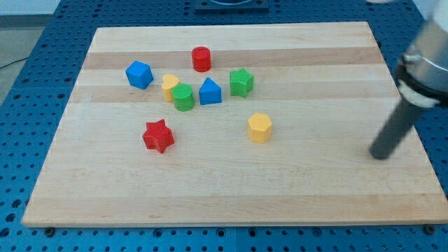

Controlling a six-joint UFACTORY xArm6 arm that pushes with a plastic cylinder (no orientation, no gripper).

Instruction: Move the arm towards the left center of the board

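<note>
My tip (381, 155) rests on the wooden board (231, 189) near its right edge, far to the right of all the blocks. The nearest block is the yellow hexagonal block (260, 128), well to the tip's left. A red star block (158, 136) lies left of centre. A cluster sits above centre: a blue cube (139, 74), a yellow heart-like block (169, 85), a green cylinder (184, 97), a blue house-shaped block (210, 92), a green star block (241, 82) and a red cylinder (201, 59).
The board lies on a blue perforated table (42, 91). The arm's grey body (427, 66) hangs over the board's right edge.
</note>
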